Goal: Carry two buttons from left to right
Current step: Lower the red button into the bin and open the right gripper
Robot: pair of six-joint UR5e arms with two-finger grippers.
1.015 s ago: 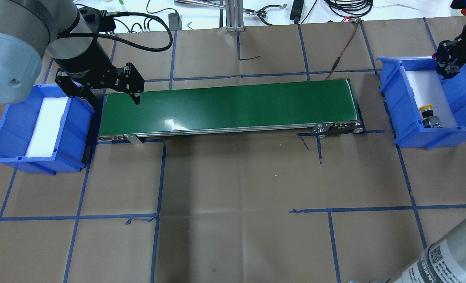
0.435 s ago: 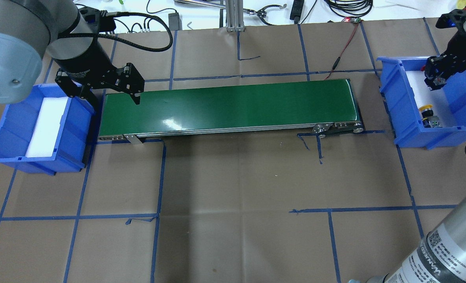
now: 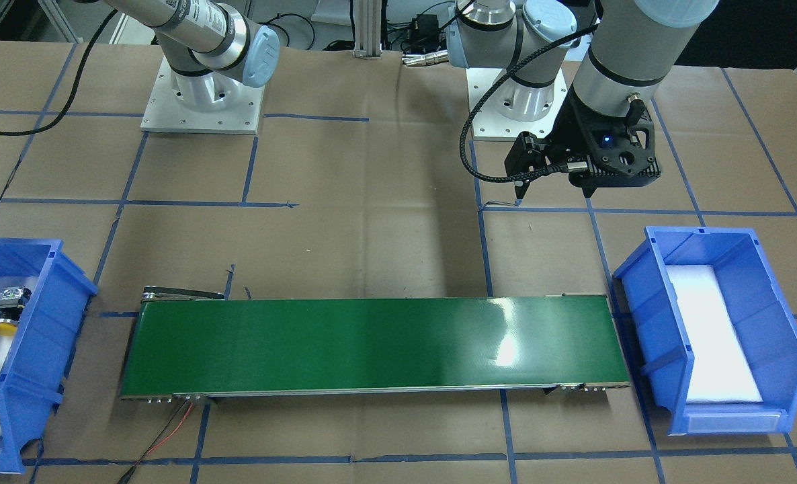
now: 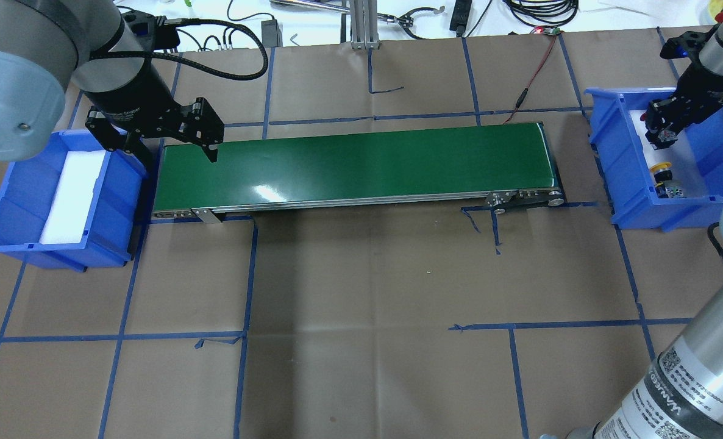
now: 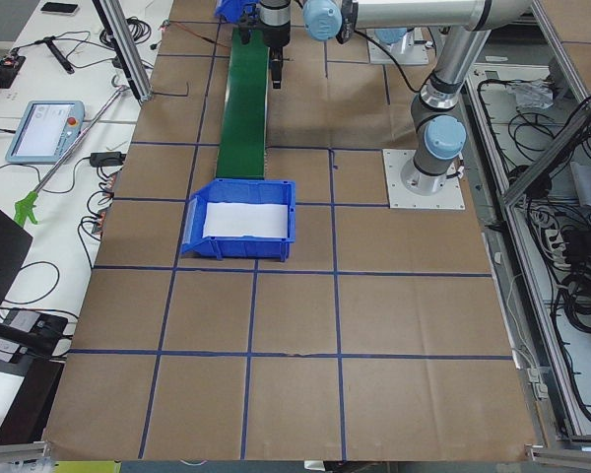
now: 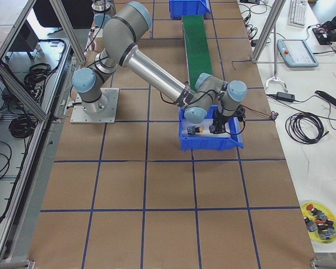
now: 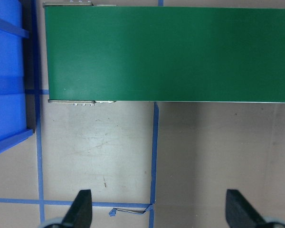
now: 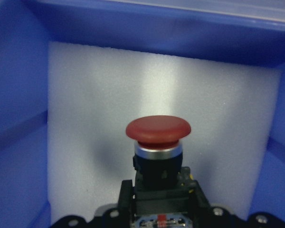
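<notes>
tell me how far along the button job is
Done: the yellow button lies in the right bin. In hand: the right gripper holds the red button over that bin. Left: release it; the left bin holds only foam.

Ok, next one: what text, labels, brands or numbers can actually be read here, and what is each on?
Nothing reads with certainty.
On the right arm's sticker: a QR code and lines of print, too blurred to quote.
On the left arm's black wrist collar: white lettering, too small to read.
On the red button and the yellow button: no marking visible.
</notes>
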